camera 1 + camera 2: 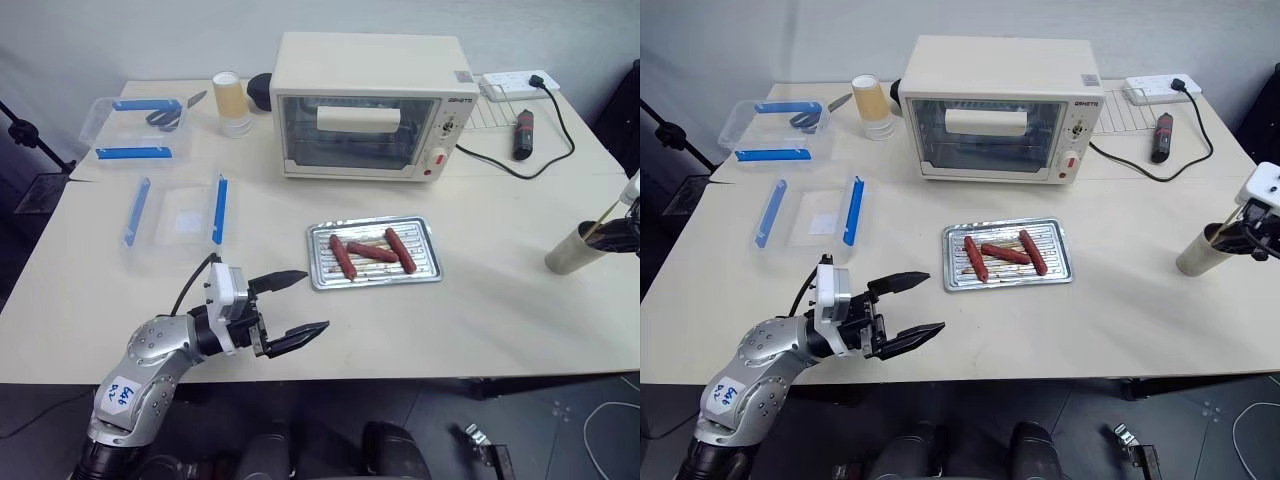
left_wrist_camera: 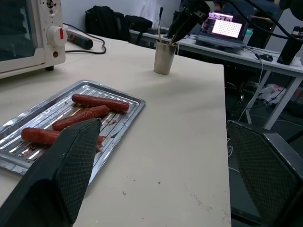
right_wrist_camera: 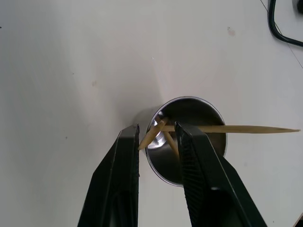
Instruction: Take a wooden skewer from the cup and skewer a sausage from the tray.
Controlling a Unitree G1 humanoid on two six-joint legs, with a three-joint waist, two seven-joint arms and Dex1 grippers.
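Picking a skewer from the cup
Right gripper nearly closed around sticks, grasp uncertain; draw straight up. Left gripper released

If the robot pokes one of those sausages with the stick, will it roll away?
Probably a bit. The sausages are round and glossy, so one may slip or roll when pushed. The tray has a ridged bottom and a raised rim, which should likely stop it going far. They lie close together, so a nudged one might bump another.
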